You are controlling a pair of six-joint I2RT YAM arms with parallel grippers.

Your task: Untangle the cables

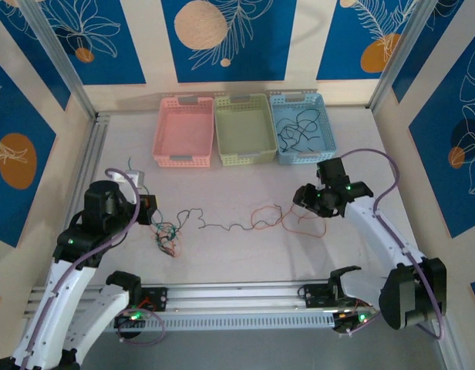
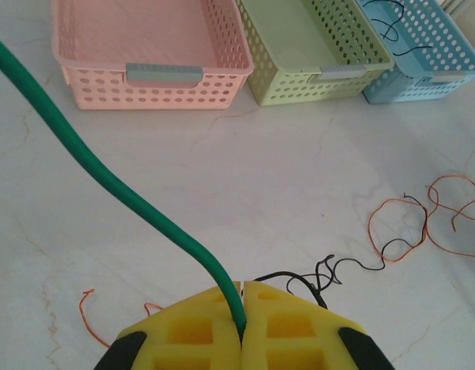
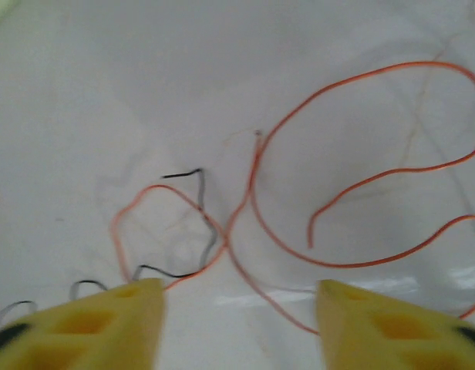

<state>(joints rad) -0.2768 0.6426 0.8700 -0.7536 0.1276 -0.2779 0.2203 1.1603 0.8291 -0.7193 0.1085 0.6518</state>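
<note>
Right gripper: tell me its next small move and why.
Probably lower the right gripper and close on the orange cable. Its jaws stand open above the orange loops, where a black cable crosses them, while the left gripper is shut on the green cable.

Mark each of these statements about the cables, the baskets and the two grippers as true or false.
1. The left gripper has its jaws shut on a green cable. True.
2. The right gripper grips the orange cable. False: its jaws stand open above it.
3. The pink basket holds black cables. False: they lie in the blue basket; the pink one looks empty.
4. The green basket stands between the pink and the blue one. True.
</note>
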